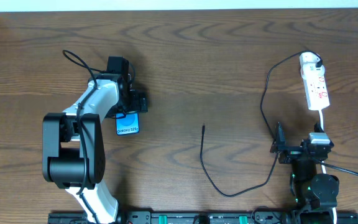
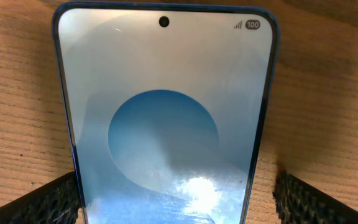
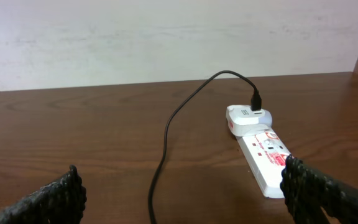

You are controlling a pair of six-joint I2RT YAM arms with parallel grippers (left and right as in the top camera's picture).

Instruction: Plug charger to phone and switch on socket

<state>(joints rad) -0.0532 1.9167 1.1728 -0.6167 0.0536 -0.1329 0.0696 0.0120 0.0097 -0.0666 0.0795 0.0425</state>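
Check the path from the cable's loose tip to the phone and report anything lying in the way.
Nothing visible lies between them. The charger's loose tip rests on the table, and only bare wood separates it from the phone. The left gripper straddles the phone, jaws open.

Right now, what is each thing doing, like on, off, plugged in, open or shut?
Phone, screen lit, no cable in it.
Charger cable, one end in the power strip, loose tip lying apart from the phone.
Power strip, cable plugged in; switch cannot tell.
Left pincer, open, astride the phone.
Right pincer, open, empty.
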